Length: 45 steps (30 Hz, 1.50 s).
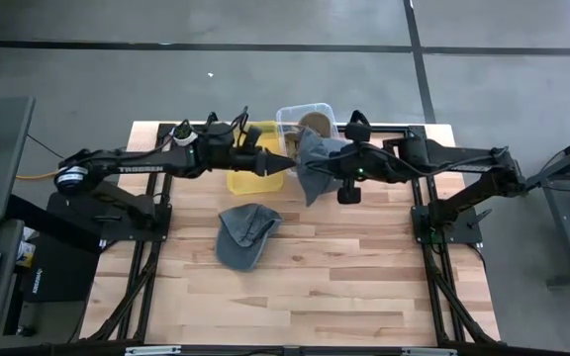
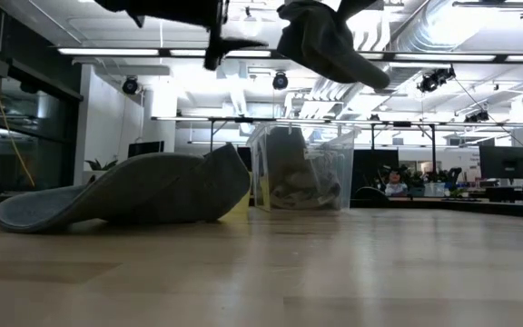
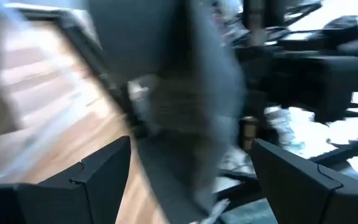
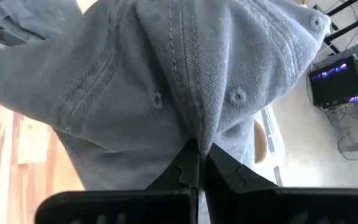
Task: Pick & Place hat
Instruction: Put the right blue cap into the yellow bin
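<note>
Pinching grey hat (image 4: 185, 81) aloft, right claw (image 4: 197, 163) clenched, left claw (image 3: 188, 168) spread empty

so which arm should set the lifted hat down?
Left. The right gripper is already shut on the grey hat, holding it in the air beside the clear bin. The left gripper is open to take the hat over.
</note>
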Motion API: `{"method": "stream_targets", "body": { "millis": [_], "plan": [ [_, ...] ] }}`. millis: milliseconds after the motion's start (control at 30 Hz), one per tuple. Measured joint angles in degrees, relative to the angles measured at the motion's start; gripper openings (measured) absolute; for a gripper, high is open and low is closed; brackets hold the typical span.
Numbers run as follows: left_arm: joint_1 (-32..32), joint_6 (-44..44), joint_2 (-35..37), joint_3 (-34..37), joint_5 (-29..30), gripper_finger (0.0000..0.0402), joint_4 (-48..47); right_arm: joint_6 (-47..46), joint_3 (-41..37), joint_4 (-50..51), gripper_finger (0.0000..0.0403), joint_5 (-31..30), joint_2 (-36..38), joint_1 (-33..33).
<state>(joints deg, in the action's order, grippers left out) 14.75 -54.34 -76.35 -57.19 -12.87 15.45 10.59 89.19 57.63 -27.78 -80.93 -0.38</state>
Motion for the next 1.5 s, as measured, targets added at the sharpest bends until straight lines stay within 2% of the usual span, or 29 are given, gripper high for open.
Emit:
{"method": "stream_targets", "body": {
  "millis": [467, 900, 1500],
  "plan": [
    [-0.1, -1.9, -7.1, -1.2, 2.8, 0.0309, 9.8, 3.0, 0.0, -2.0, 0.0, 4.7, -2.3, -4.1],
    [-0.1, 0.1, -7.2, -3.2, 4.7, 0.0309, 4.9, 5.0, 0.0, -9.4, 0.0, 9.0, -5.8, -4.3],
    [-0.1, -0.2, -7.2, -3.2, 4.6, 0.0308, 4.9, 7.6, 0.0, -17.7, 0.0, 11.9, -6.6, -6.8]
  ]
}}
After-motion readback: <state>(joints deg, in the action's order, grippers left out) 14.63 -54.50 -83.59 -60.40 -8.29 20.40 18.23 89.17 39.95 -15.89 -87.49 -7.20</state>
